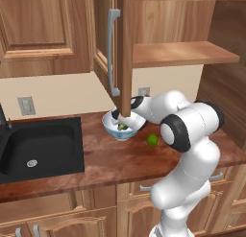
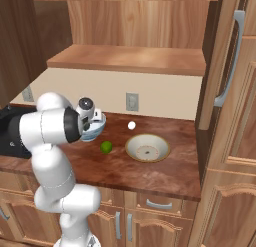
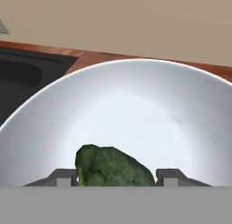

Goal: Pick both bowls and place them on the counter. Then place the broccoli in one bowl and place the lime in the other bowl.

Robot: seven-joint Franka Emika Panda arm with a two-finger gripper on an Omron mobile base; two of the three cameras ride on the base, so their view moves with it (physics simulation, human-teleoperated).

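Note:
The deep white bowl (image 1: 108,122) with the blue-patterned outside (image 2: 96,131) stands on the reddish-brown counter (image 1: 110,159). My gripper (image 1: 123,122) reaches down into it. In the hand view the dark green broccoli (image 3: 113,168) sits between my two fingertips (image 3: 63,176), just above the bowl's white inner wall (image 3: 136,105), and the gripper (image 3: 116,177) is shut on it. The lime (image 1: 152,140) lies on the counter just right of this bowl (image 2: 106,147). Further right rests the shallow beige bowl (image 2: 162,147) with nothing in it.
A small white sphere (image 2: 131,125) lies behind the beige bowl. A black sink (image 1: 38,145) is sunk into the counter at the left. An open cabinet door (image 1: 125,49) hangs right above the white bowl, with a wooden shelf (image 1: 182,53) behind it.

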